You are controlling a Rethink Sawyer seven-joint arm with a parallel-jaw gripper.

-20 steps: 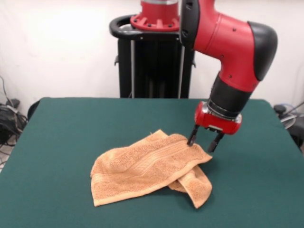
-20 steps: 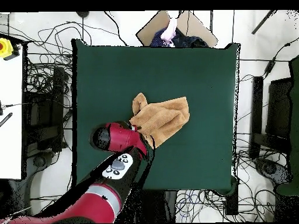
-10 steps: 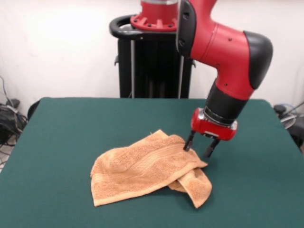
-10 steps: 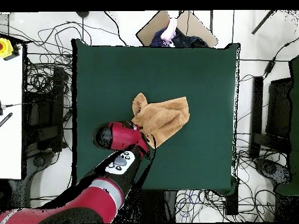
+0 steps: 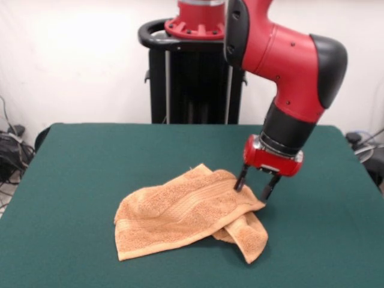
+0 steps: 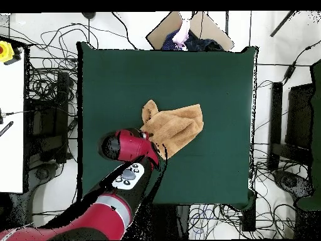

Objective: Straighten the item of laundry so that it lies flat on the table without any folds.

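We see the towel [image 5: 191, 217] lying crumpled near the middle of the green table [image 5: 90, 180], folded over itself, with a smaller flap poking out from under the main layer at the front right in the front view. A woven band runs across its upper layer. In the overhead view the towel [image 6: 175, 127] sits a little off centre, with its narrow end beside the arm's wrist.

The gripper [image 5: 254, 185] hangs over the towel's right corner in the front view. Its two dark fingers [image 5: 240, 179] stand apart, moderately wide, one over the cloth's edge and the other just beyond it, above bare felt. We cannot tell whether the tips touch the cloth. Nothing is held between them.

On the table itself we see nothing else besides the towel and the arm [image 5: 288, 66]. From above, the red arm [image 6: 128, 150] covers the table's near-left part and hides the towel's corner under the wrist.

Bare felt surrounds the towel on all sides, widest toward the table's long edges; the towel lies well apart from every edge. Off the table, cables [image 6: 37, 94] crowd the floor all around, a cardboard box [image 6: 194, 28] sits past the far edge in the overhead view, and a white surface [image 6: 11, 119] borders the left.
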